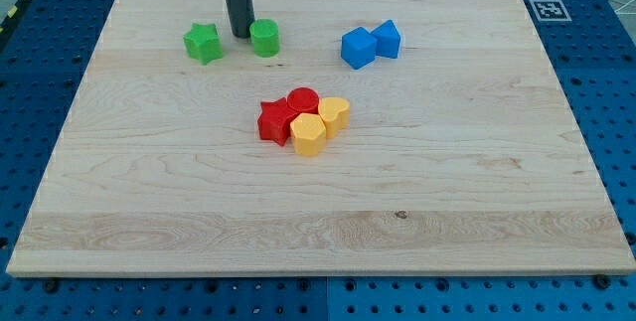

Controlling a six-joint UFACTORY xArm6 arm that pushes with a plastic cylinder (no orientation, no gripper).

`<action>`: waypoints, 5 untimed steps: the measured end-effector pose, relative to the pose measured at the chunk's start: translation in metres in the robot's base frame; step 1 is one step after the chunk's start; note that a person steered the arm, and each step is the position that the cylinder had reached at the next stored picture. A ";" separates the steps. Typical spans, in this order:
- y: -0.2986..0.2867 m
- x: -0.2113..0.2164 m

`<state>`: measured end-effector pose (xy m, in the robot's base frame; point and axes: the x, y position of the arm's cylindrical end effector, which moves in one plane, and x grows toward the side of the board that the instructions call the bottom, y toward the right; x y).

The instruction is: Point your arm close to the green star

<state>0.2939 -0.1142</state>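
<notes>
The green star [203, 43] lies near the view's top left on the wooden board [447, 212]. A green cylinder [264, 38] lies to its right. My tip [241, 35] stands on the board between the two, close to the cylinder's left side and a short gap right of the star. The dark rod rises straight out of the view's top.
Two blue blocks [370, 44] touch each other at the top centre-right. In the middle sit a red star [274, 121], a red cylinder [303, 101], a yellow hexagon [309, 134] and a yellow heart-like block [334, 113], all bunched together. A marker tag [549, 9] is at the top right.
</notes>
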 end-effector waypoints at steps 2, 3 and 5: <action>-0.158 -0.034; -0.170 -0.021; -0.120 0.037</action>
<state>0.3310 -0.2347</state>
